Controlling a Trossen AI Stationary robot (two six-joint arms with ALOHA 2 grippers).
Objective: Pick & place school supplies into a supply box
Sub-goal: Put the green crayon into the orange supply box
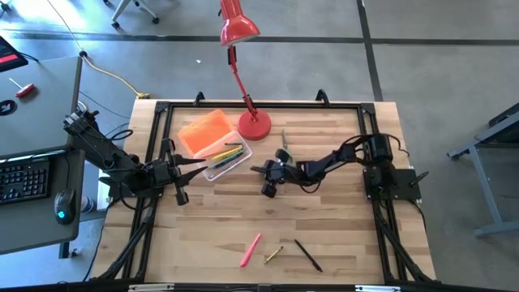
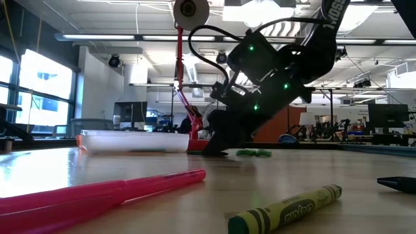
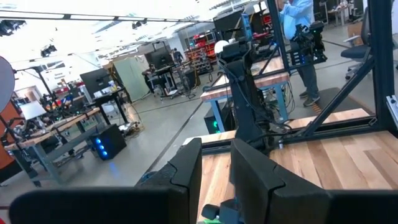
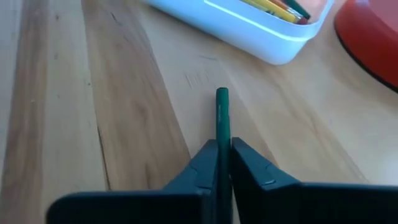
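Right gripper (image 4: pixel 222 163) jaws clenched on green marker (image 4: pixel 222 115); left gripper (image 3: pixel 214 177) jaws parted, empty

Pale planked wood table (image 1: pixel 340 235); clear glossy plastic supply box (image 1: pixel 229 163).

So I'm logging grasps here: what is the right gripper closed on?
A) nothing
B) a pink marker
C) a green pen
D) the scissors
C: in the right wrist view the right gripper has its fingers pinched on a thin green pen near the clear box.
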